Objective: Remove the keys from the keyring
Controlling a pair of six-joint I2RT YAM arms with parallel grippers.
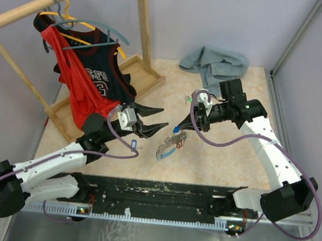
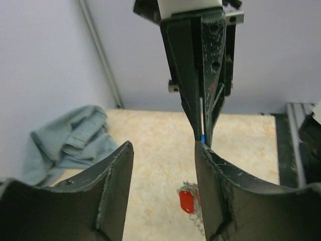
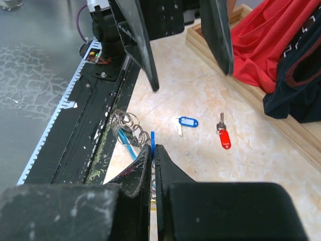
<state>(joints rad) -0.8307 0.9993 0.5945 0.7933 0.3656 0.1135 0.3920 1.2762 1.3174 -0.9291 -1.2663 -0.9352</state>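
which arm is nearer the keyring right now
Right. The right arm has its jaws shut on a blue tag at the keyring, with the bunch right by their tips. The left arm holds its open jaws beside the bunch, apart from it and gripping nothing.

The left arm (image 1: 54,161) and right arm (image 1: 273,151) wear white shells between black joints, a purple cable (image 1: 227,143) looping along each. The left claw (image 1: 163,118) and right claw (image 1: 178,127) have long, tapering, scuffed black fingers (image 2: 108,196).

Standing far left on the beige table (image 1: 213,165): wooden rack (image 1: 142,22) with a dark jersey (image 1: 101,63) and red garment (image 1: 76,84) on hangers (image 1: 61,0). Crumpled at the far edge: grey-blue cloth (image 1: 215,63), possibly a towel.
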